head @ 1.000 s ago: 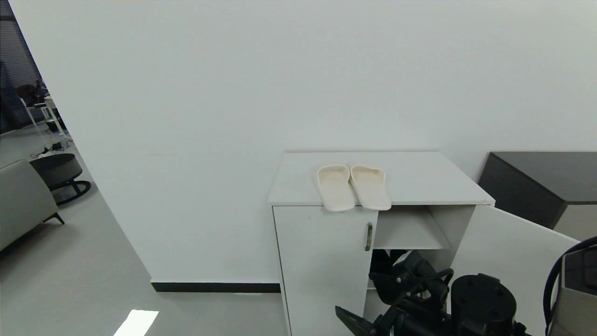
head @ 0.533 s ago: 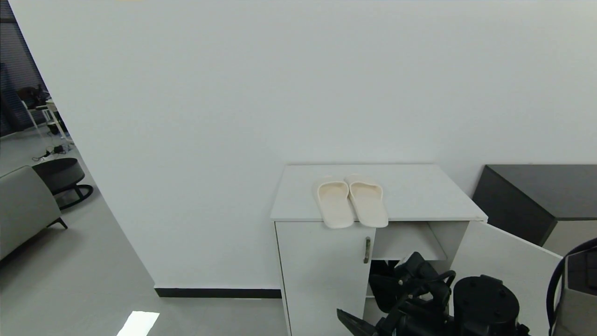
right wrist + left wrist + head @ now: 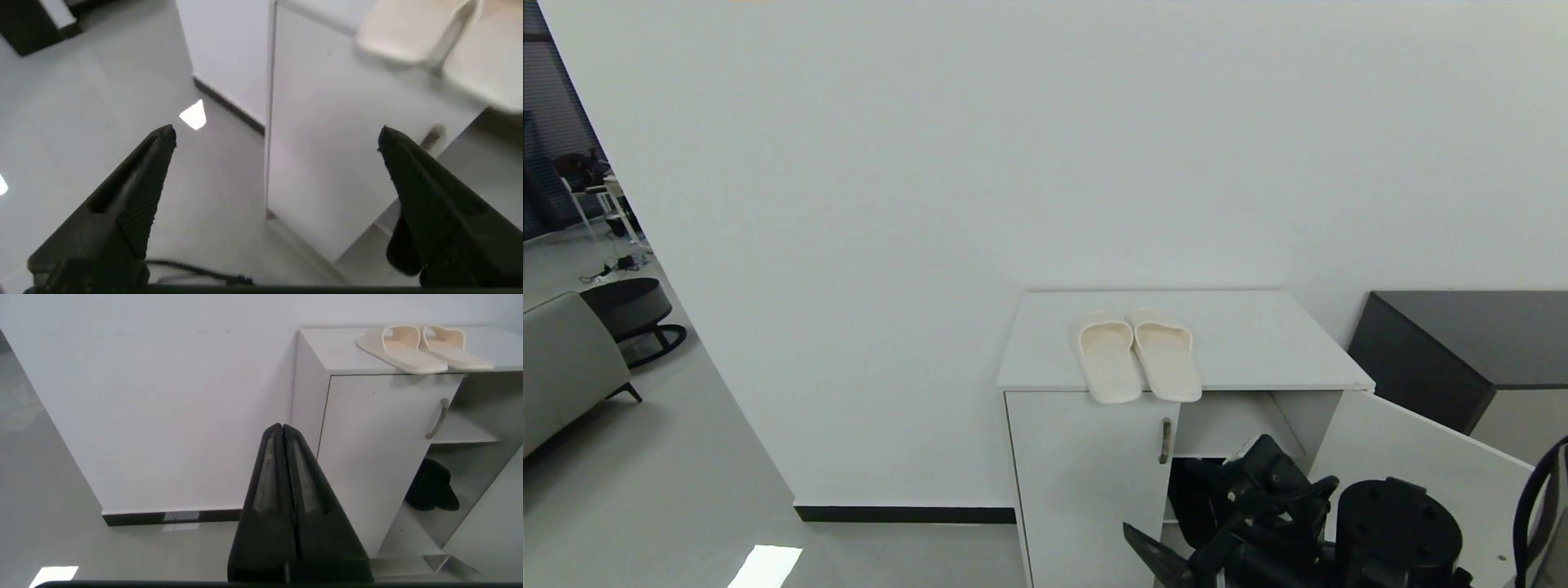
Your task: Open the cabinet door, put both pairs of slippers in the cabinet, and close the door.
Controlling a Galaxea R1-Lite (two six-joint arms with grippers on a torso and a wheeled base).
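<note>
A pair of cream slippers (image 3: 1137, 357) (image 3: 425, 348) lies on top of the white cabinet (image 3: 1258, 339), heels over the front edge. The cabinet's right door (image 3: 1421, 465) stands open; the left door (image 3: 1086, 482) (image 3: 343, 139) with its handle (image 3: 1165, 440) is closed. A black pair of slippers (image 3: 433, 487) lies in the lower compartment, under a shelf (image 3: 1221, 425). My right arm (image 3: 1339, 531) is low in front of the open compartment, and its gripper (image 3: 274, 204) is open and holds nothing. My left gripper (image 3: 283, 478) is shut and empty, to the left of the cabinet.
A dark cabinet (image 3: 1462, 343) stands right of the white one, behind the open door. The white wall (image 3: 931, 204) backs both. A grey sofa (image 3: 564, 359) and a round dark table (image 3: 629, 306) are far left, with bare floor (image 3: 645, 490) between.
The head camera has shifted, so the cabinet sits lower in the picture. The cream slippers have not moved on the cabinet top. My right arm is slightly higher.
</note>
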